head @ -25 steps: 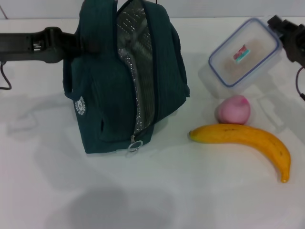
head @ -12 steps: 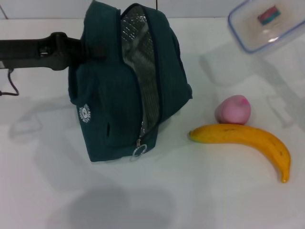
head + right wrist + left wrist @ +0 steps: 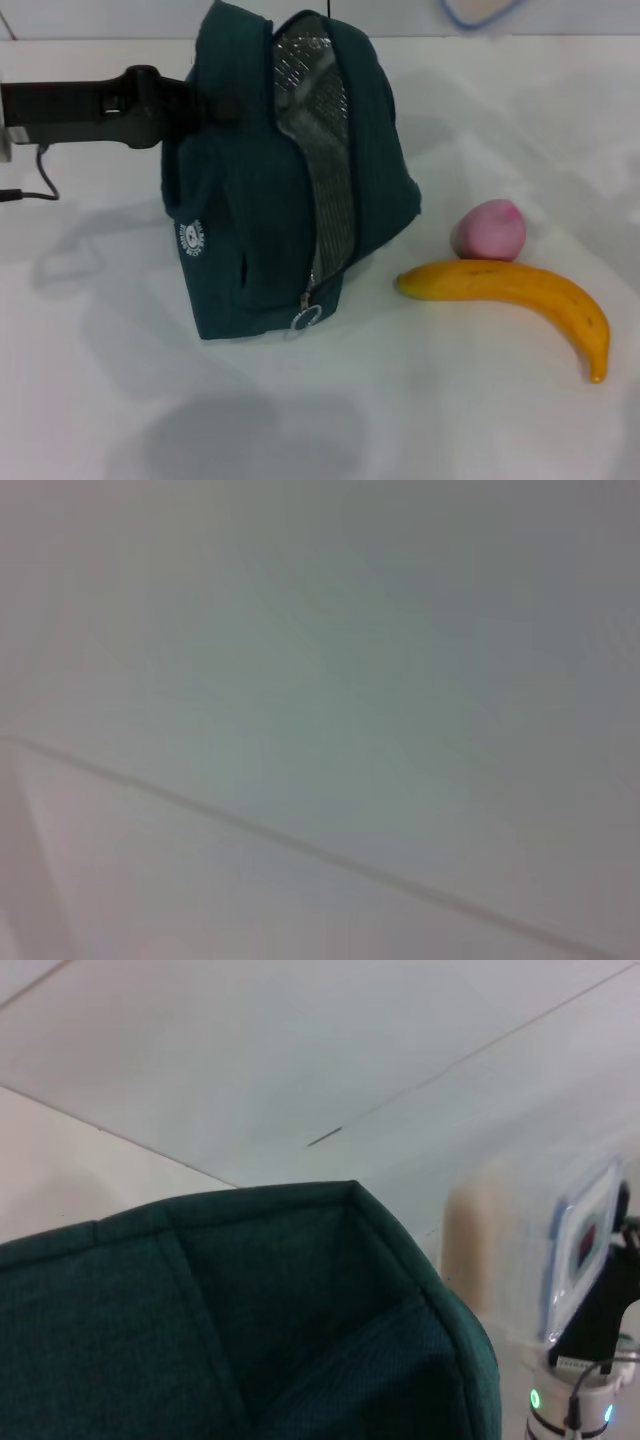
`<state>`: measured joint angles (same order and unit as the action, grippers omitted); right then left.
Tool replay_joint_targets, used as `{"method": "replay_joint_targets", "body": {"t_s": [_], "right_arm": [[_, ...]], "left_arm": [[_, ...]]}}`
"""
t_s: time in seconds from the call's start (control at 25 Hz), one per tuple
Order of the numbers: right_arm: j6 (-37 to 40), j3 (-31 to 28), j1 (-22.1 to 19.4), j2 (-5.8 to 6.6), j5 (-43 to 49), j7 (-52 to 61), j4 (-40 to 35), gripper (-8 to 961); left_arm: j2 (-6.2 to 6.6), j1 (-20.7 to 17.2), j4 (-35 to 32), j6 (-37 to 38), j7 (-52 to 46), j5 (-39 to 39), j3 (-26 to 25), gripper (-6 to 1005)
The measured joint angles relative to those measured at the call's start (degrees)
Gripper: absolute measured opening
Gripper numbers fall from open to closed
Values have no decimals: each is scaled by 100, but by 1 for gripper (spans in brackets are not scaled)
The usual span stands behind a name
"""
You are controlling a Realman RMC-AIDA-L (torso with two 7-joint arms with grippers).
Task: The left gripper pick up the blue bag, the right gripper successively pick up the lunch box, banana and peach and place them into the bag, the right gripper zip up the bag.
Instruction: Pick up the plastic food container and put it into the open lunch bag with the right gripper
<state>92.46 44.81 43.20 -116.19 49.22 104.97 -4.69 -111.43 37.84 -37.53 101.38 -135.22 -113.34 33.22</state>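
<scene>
On the white table (image 3: 480, 420), left of centre, stands the blue bag (image 3: 250, 220), upright w/ its zip open and silver foil lining (image 3: 325, 150) showing thru the gap. Small round white logo (image 3: 191, 239) on the side panel; its writing is too small to read. Ring zipper pull (image 3: 306, 319) hangs at the low front end of the zip.

Left gripper (image 3: 195, 100) comes in from the robot's left, its black arm level, and meets the bag's upper side; fingers are hidden by the fabric, so can't tell whether they're clamped or apart.

Banana (image 3: 520, 300) lies flat, to the right of the bag, apart from it, greenish tip twd the bag. Peach (image 3: 489, 230) sits just behind the banana, touching or nearly touching it.

Lunch box (image 3: 480, 10): head view catches only a blue-rimmed corner at the top edge, up off the table. Left wrist view shows more: the lunch box (image 3: 575, 1250) held on edge beyond the bag's top corner, red-and-blue sticker (image 3: 590, 1235) visible but illegible, w/ the right gripper (image 3: 600, 1305) clamped onto it from below; green and blue lights glow on its wrist.

Right wrist view: only plain pale surface w/ a faint seam line, none of the objects.
</scene>
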Motion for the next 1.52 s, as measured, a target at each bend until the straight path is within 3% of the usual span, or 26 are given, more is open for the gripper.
{"method": "replay_joint_targets", "body": {"t_s": [0.24,0.4,0.6,1.04,1.52], "right_arm": [[20,351,692,0,12,10,352,99],[-111,689,846,0,11,11,423,100],[-380,1048,857,0,17,-34,537,100],[-1033,1848,479,1,19,-304,320,102],[-1393,2688,926,0,18,-298,240,103]], "left_arm": [[-82,112,25,-4,6,-10,34,42],[-135,210,97,-4,27,5,120,42],[-156,191,98,-5,46,33,113,43],[-160,113,139,-4,49,112,80,44],[-213,165,279,-4,62,195,79,44]]}}
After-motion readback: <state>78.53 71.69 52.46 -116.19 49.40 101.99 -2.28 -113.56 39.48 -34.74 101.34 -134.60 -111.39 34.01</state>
